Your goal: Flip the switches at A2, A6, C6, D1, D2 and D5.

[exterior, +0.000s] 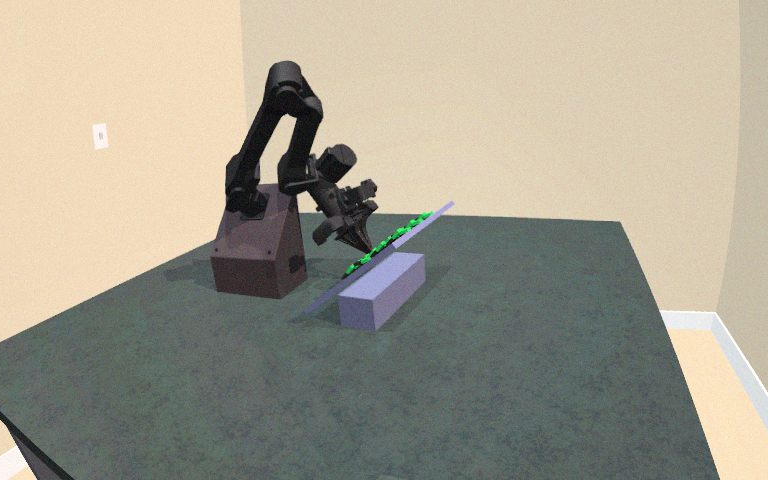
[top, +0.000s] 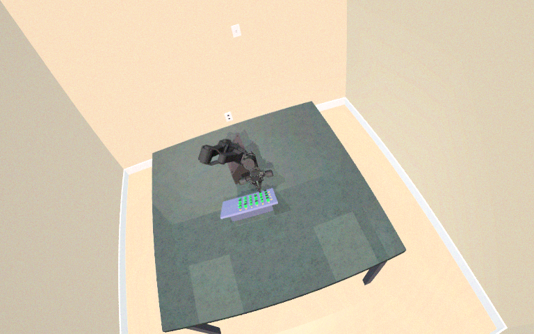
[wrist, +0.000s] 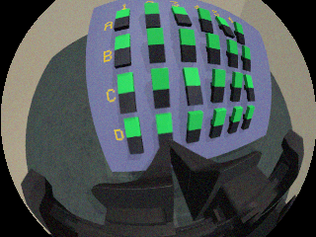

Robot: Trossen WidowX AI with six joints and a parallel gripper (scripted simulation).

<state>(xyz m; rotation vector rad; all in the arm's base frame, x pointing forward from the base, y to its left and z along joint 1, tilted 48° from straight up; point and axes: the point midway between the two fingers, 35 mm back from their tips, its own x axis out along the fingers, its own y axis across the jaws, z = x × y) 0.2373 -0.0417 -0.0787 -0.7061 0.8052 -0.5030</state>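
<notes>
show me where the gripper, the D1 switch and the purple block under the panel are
gripper [wrist: 192, 207], wrist view, shut tip.
D1 switch [wrist: 133, 126], wrist view, green half.
block [exterior: 383, 285], exterior view, top face.

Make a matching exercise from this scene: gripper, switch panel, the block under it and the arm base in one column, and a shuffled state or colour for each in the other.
Column one:
1. gripper
2. switch panel
3. block
4. arm base

Column two:
a. tilted, rows lettered A to D
b. brownish, standing on the table
c. shut on nothing, tip at row D
d. lilac box, propping something up

Pairs: 1-c, 2-a, 3-d, 4-b
</notes>
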